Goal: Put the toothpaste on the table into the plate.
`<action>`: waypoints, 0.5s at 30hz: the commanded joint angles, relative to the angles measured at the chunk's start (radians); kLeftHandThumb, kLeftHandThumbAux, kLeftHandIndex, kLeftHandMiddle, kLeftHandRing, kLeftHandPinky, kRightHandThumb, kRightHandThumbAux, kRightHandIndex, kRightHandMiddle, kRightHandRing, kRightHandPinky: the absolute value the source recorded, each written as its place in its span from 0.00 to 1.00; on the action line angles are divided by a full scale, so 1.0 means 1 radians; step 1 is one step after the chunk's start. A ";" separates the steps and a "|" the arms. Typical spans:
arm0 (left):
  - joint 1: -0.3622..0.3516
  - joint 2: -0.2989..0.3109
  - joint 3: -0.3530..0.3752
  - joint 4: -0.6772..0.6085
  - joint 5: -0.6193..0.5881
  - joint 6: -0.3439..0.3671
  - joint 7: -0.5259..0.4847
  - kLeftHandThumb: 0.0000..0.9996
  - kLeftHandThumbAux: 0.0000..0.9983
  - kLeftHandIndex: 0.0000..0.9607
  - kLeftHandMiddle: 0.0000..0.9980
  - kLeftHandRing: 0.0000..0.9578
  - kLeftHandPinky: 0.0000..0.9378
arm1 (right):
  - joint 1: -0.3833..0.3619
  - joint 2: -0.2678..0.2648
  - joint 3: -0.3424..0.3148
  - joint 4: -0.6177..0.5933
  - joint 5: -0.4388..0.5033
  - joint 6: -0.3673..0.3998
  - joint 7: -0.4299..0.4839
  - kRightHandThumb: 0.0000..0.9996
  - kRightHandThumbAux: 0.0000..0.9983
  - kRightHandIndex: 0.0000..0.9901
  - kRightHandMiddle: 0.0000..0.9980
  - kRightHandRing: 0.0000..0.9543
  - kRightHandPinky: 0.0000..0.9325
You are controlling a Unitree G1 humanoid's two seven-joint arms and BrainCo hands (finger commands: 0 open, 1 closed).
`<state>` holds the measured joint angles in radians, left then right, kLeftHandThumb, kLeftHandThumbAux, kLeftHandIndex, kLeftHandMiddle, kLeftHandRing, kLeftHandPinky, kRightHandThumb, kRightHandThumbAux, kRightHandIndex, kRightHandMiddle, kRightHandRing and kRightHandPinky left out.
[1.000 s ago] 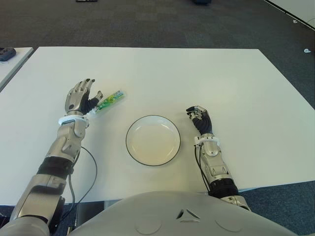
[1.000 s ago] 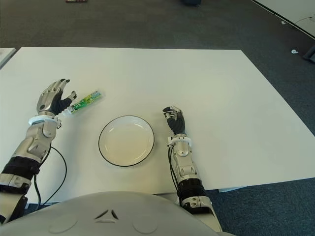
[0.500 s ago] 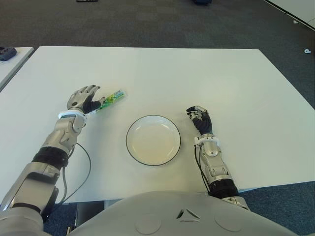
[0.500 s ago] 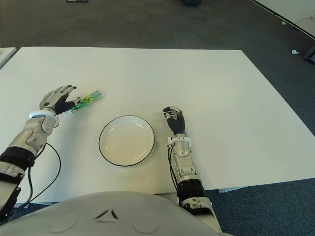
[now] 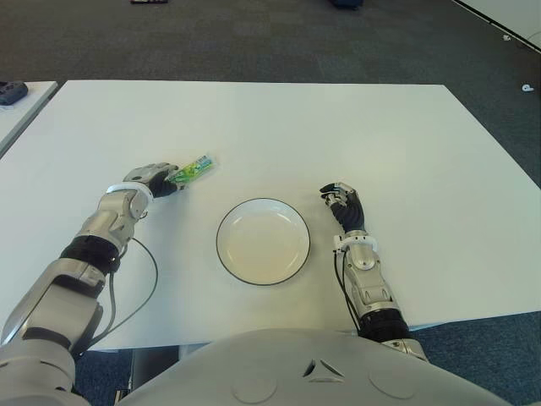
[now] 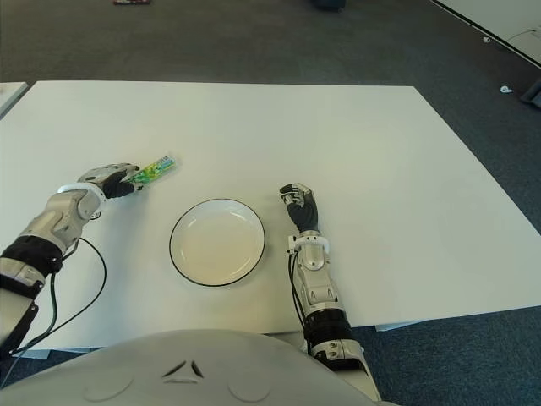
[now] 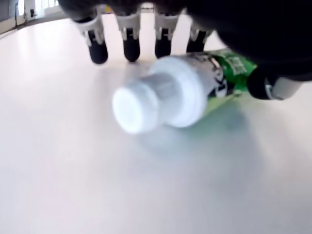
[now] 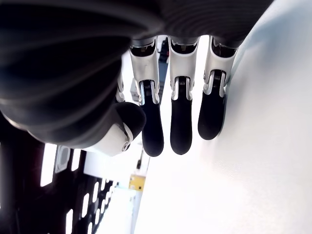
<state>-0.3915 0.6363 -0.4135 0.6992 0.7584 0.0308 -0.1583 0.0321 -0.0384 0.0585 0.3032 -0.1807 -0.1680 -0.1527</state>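
The toothpaste (image 5: 194, 169) is a green tube with a white cap (image 7: 158, 100), lying flat on the white table (image 5: 338, 127) to the left of the plate. My left hand (image 5: 159, 178) has come down over its cap end. The fingers (image 7: 130, 41) arch over the tube and reach the table on its far side, and the thumb (image 7: 267, 83) is against the green body. The tube still lies on the table. The white plate (image 5: 222, 245) with a dark rim holds nothing. My right hand (image 5: 341, 203) shows just right of the plate, fingers (image 8: 179, 122) curled and holding nothing.
A black cable (image 5: 149, 283) loops on the table by my left forearm. A second table with a dark object (image 5: 11, 91) stands at the far left. Bare table lies behind and to the right of the plate. Dark carpet surrounds the table.
My left hand has tipped forward from an upright, spread pose and lowered onto the cap end of the toothpaste. The tube, plate and right hand have not moved.
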 commanded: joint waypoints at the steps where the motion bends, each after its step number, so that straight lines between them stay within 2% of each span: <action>1: -0.037 -0.021 -0.033 0.073 0.010 0.018 -0.044 0.51 0.25 0.00 0.00 0.00 0.00 | 0.012 0.004 -0.006 0.002 0.010 0.028 0.005 0.71 0.73 0.42 0.43 0.43 0.44; 15: -0.106 -0.105 -0.102 0.280 0.013 0.012 -0.024 0.54 0.25 0.00 0.00 0.00 0.00 | 0.025 0.002 -0.008 -0.017 0.011 0.028 0.005 0.71 0.73 0.42 0.43 0.43 0.44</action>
<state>-0.5220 0.5703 -0.4781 0.9148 0.7588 0.0471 -0.1616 0.0443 -0.0387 0.0549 0.2912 -0.1740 -0.1658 -0.1516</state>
